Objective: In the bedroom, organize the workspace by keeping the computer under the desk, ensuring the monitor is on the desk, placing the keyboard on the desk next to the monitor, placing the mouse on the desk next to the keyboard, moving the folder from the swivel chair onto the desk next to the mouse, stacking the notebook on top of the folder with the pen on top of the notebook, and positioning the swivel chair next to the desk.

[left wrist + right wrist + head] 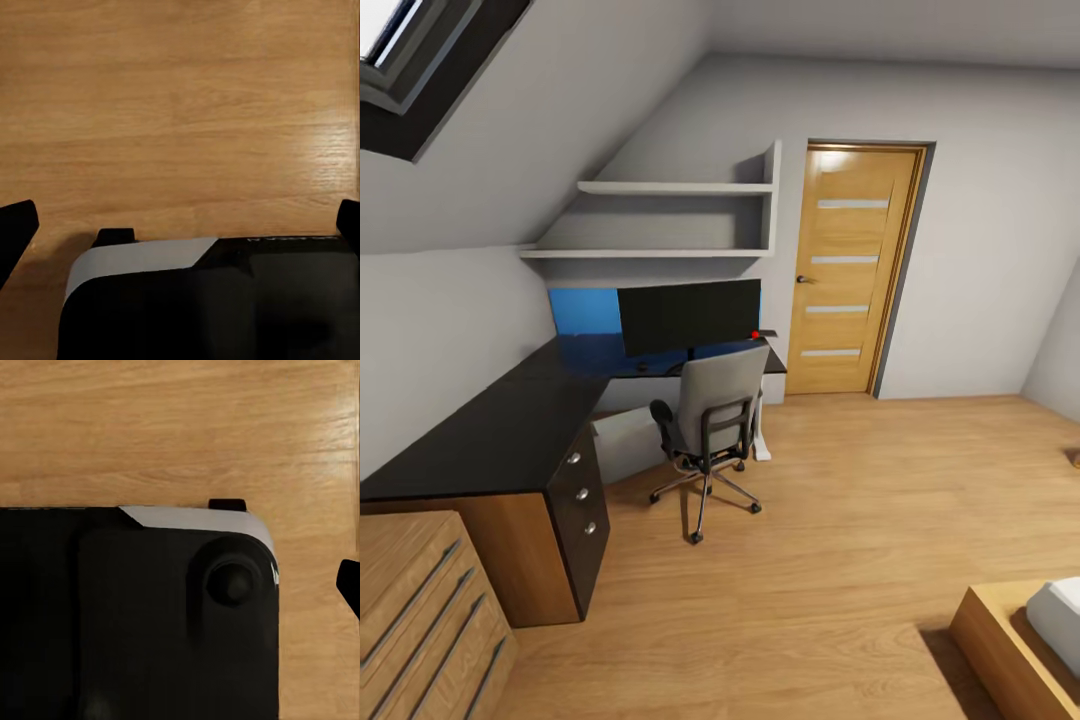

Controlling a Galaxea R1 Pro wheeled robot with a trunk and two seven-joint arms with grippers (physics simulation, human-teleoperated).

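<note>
The black L-shaped desk [510, 425] runs along the left wall. On its far end stands the monitor [690, 318]. The grey swivel chair [712, 415] sits just in front of it, its back towards me and hiding the seat. Under the desk stands the pale grey computer [622, 442]. A tiny dark spot [643, 368] by the monitor's foot may be the mouse. The keyboard, folder, notebook and pen are out of view. My left gripper [180, 225] hangs open over bare floor. My right gripper [184, 585] is open too, with one fingertip [349, 583] in sight.
A light-wood drawer chest [420, 620] stands at the near left beside the desk's drawer unit [582, 500]. A bed corner [1020, 640] is at the near right, and an oak door [855, 270] is shut at the back. Wood floor [840, 520] lies open between. My black base [225, 307] is below both wrists.
</note>
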